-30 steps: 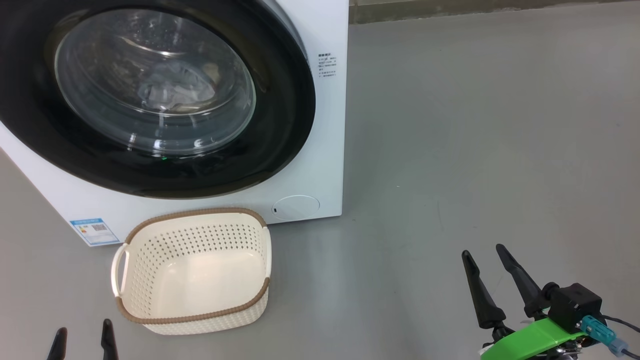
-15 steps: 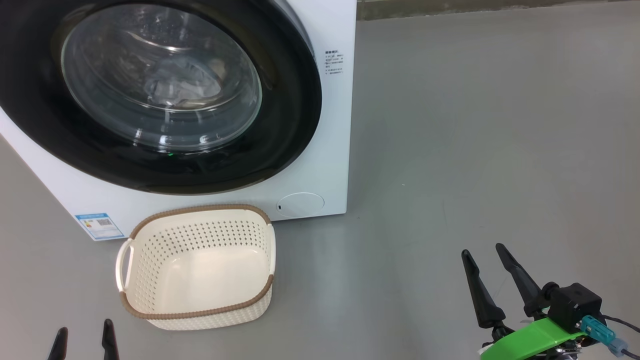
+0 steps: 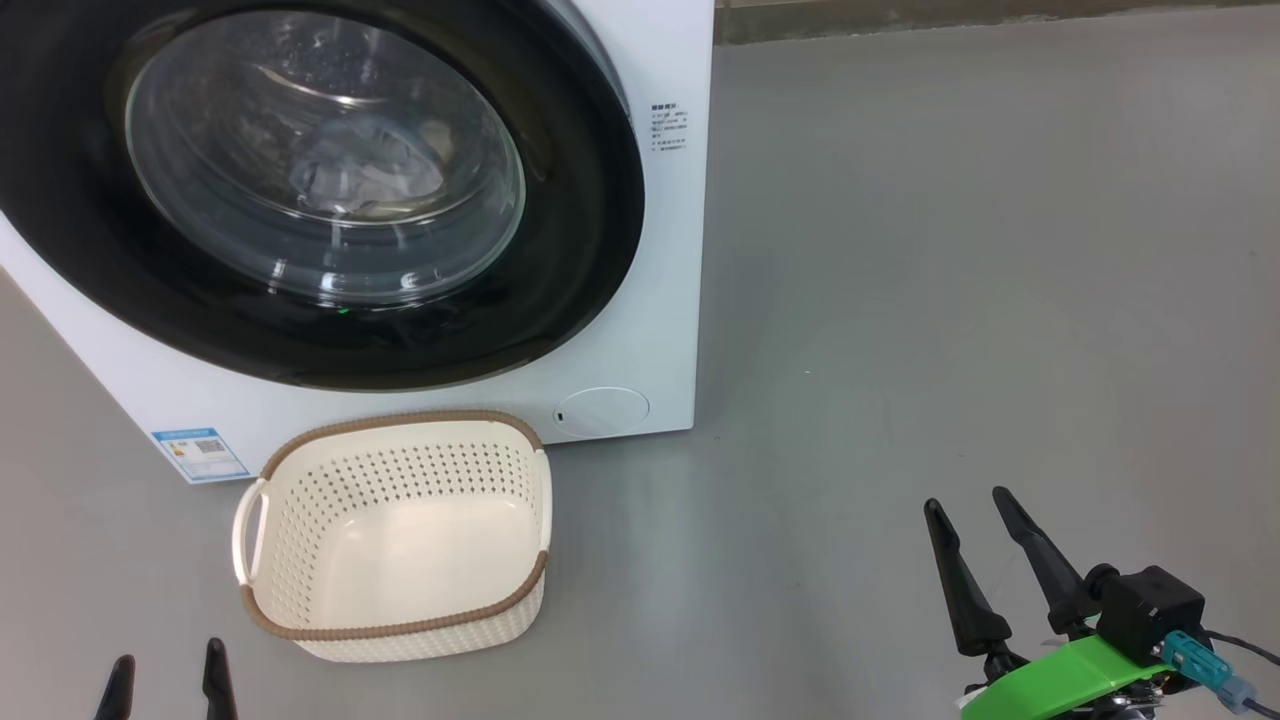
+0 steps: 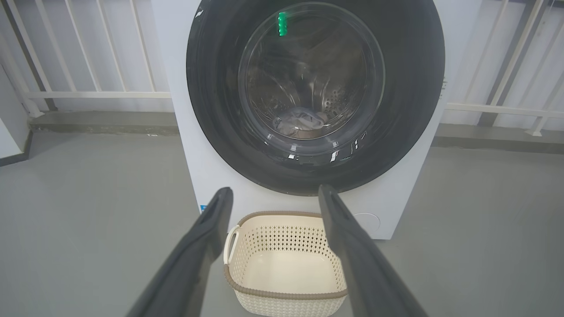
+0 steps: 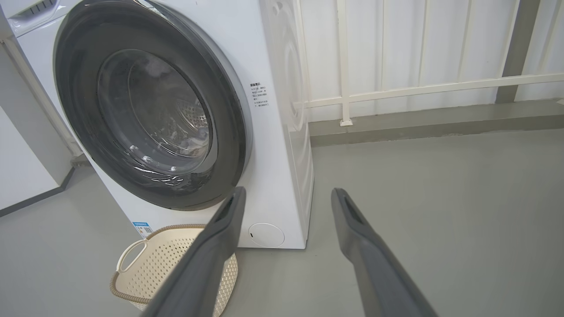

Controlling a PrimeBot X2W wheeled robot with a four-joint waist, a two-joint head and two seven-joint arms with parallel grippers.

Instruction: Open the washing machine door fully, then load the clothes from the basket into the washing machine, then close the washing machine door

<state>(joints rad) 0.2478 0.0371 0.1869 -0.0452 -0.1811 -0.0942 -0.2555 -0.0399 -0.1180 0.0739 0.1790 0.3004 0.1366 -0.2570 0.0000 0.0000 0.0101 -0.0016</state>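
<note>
1 washing machine, 1 washing machine door, shut flat on its front. 1 basket on floor, just ahead of left fingers, close under machine base; can't tell if touching. Cream bottom of basket in plain sight. In left wrist view basket sits btwn the 2 left fingers, door above their tips.

Clothes: 1 pale bundle in drum behind door glass, up & ahead of left fingers. Garment count & prints not readable thru reflections.

2 right fingers spread apart, grasping nothing, well right of basket & machine. 2 left fingers likewise released, gap wide. Head view cuts them at bottom edge, tips only. Door rim cut off at top & left there.

1 blue label low on machine front, text too small.
</note>
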